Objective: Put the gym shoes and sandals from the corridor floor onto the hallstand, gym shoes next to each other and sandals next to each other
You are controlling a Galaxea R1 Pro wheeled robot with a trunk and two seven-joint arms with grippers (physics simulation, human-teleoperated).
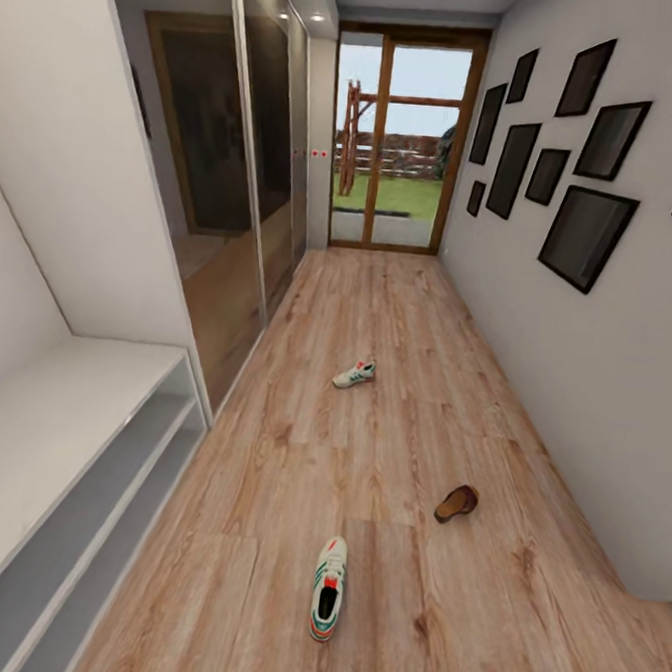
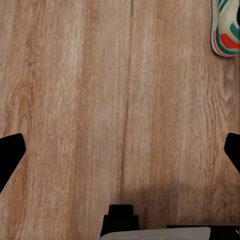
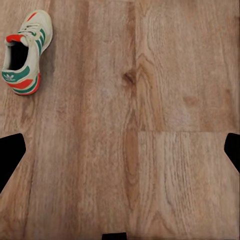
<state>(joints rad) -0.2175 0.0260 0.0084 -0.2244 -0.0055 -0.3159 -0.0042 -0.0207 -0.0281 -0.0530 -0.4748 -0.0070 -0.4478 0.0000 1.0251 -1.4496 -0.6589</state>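
Note:
One white gym shoe (image 1: 327,588) with green stripes lies on the wood-plank corridor floor (image 1: 389,440), close in front of me. The other gym shoe (image 1: 354,374) lies farther down the corridor. A single brown sandal (image 1: 457,503) rests to the right, between them; the second sandal is out of view. My left gripper (image 2: 120,155) hangs open over bare planks, with the heel of a gym shoe (image 2: 225,27) at the frame's edge. My right gripper (image 3: 120,155) is also open and empty above the floor, well apart from a gym shoe (image 3: 25,52).
A pale white bench unit (image 1: 60,407) with two low open shelves runs along the left wall; its near end is out of view. Mirrored sliding doors (image 1: 235,199) follow it. Dark picture frames (image 1: 584,233) hang on the right wall. A glass door (image 1: 400,140) closes the far end.

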